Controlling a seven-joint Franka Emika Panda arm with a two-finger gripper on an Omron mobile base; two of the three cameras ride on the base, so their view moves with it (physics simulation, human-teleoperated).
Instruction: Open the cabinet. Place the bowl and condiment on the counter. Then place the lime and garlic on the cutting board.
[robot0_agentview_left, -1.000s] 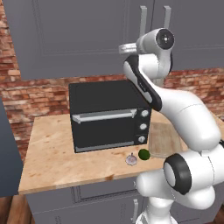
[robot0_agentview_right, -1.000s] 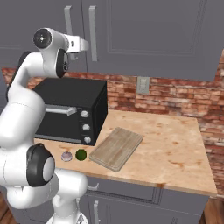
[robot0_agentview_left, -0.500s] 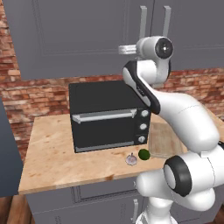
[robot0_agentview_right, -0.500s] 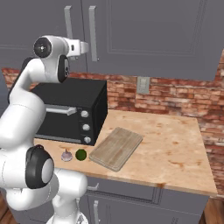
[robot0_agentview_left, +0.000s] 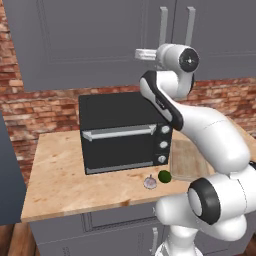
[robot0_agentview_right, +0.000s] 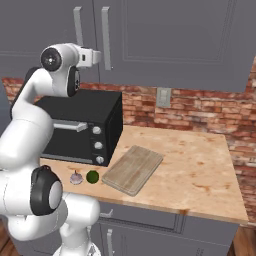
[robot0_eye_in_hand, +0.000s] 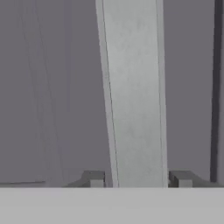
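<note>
The grey cabinet (robot0_agentview_left: 90, 40) (robot0_agentview_right: 175, 40) hangs above the counter with both doors closed. My gripper (robot0_eye_in_hand: 138, 179) (robot0_agentview_right: 100, 56) is raised to one of its silver bar handles (robot0_eye_in_hand: 133, 96). The handle stands between the two fingertips (robot0_eye_in_hand: 94, 178), which sit close to its edges, with a thin gap showing on one side. The lime (robot0_agentview_left: 164, 176) (robot0_agentview_right: 92, 176) and garlic (robot0_agentview_left: 149, 182) (robot0_agentview_right: 76, 177) lie side by side on the counter (robot0_agentview_left: 60, 175) in front of the oven. The cutting board (robot0_agentview_right: 132, 169) (robot0_agentview_left: 187, 157) lies bare to their right. The bowl and condiment are hidden.
A black oven (robot0_agentview_left: 125, 132) (robot0_agentview_right: 85, 130) stands on the counter under the cabinet, below my raised arm. A brick wall with an outlet (robot0_agentview_right: 163, 97) backs the counter. Open countertop (robot0_agentview_right: 200, 170) stretches right of the board. Drawer fronts run below the counter edge.
My hand has moved down and in toward the cabinet, reaching the bar handle. The jaws have narrowed from wide open to close around the handle. Lime, garlic and board have not moved.
</note>
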